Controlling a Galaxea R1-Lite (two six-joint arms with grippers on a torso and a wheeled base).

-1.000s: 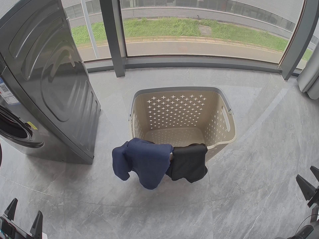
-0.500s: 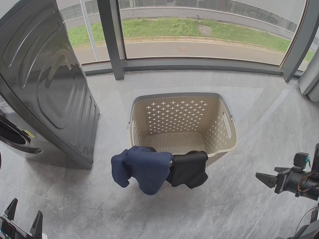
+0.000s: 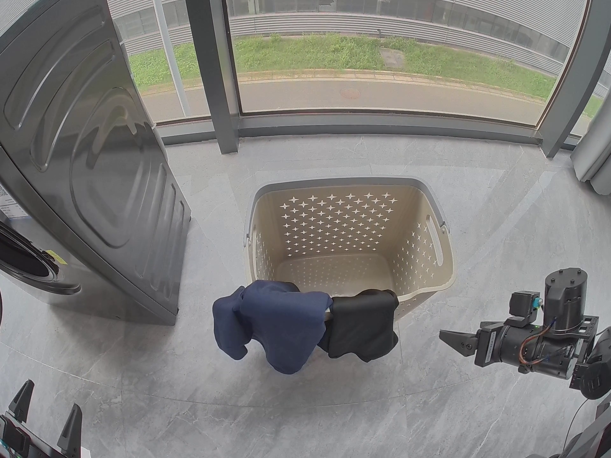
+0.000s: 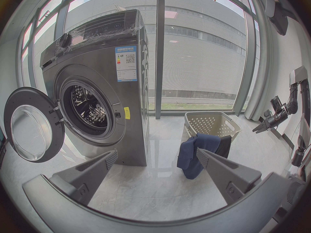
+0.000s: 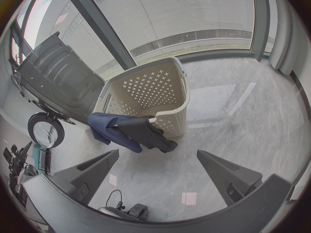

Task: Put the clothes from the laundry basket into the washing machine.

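Your head camera looks steeply down on the laundry basket (image 3: 347, 181); both low wrist cameras share it from farther off, the left one also facing the washing machine (image 4: 129, 97).

On the front of the washing machine (image 4: 97, 54) we see a white label (image 4: 126, 63) with blue header, coloured bars and a square code, and a small yellow sticker (image 4: 127, 113) beside the door opening (image 4: 86, 107). We cannot read their print.

Clothes (image 3: 280, 319) hang over the laundry basket's (image 3: 344, 224) near rim, washing machine (image 3: 95, 160) standing at its left.
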